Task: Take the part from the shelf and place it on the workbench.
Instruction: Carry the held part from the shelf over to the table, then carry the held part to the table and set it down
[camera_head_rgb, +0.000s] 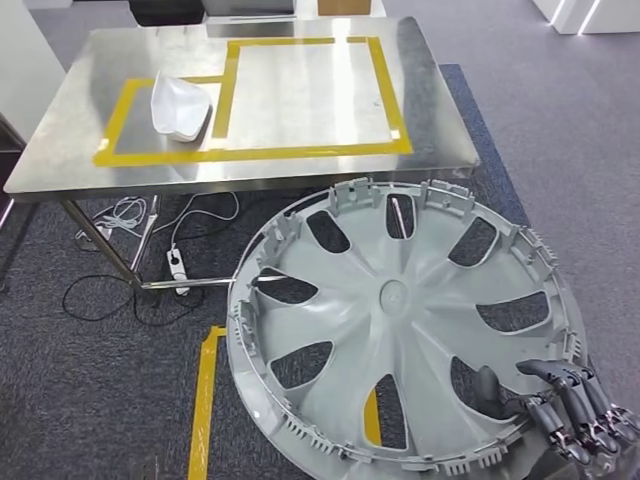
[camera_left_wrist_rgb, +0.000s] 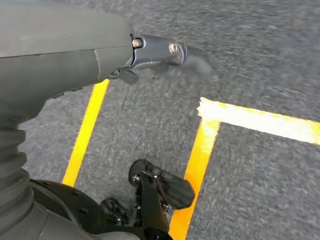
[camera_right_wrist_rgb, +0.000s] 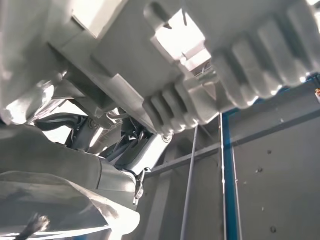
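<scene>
Starting on our left, our left hand (camera_left_wrist_rgb: 166, 52) hangs over the grey carpet (camera_left_wrist_rgb: 245, 60) and its yellow floor tape (camera_left_wrist_rgb: 260, 122). We see only the thumb and part of the cover there, so we cannot tell whether its fingers are spread or curled; nothing shows in it.

Ahead of us, well beyond both hands, stands the steel workbench (camera_head_rgb: 68, 150) with yellow tape outlines (camera_head_rgb: 256, 152) on its top. A white moulded piece (camera_head_rgb: 180, 108) lies inside the left outline; the larger outline to the right of it is where we would judge the part belongs.

To the right, the part, a grey plastic wheel cover (camera_head_rgb: 396, 320), is off the shelf and carried in the air in front of us, short of the bench edge, tilted with its inner face up. Our right hand (camera_head_rgb: 562, 400) grips it at the near right rim, thumb through a spoke opening and fingers outside the rim.

We judge it light but broad and somewhat flexible, so held at one edge it will sag and swing. The rim clips (camera_right_wrist_rgb: 177, 107) look brittle; the solid rim between them is the safer hold.
</scene>
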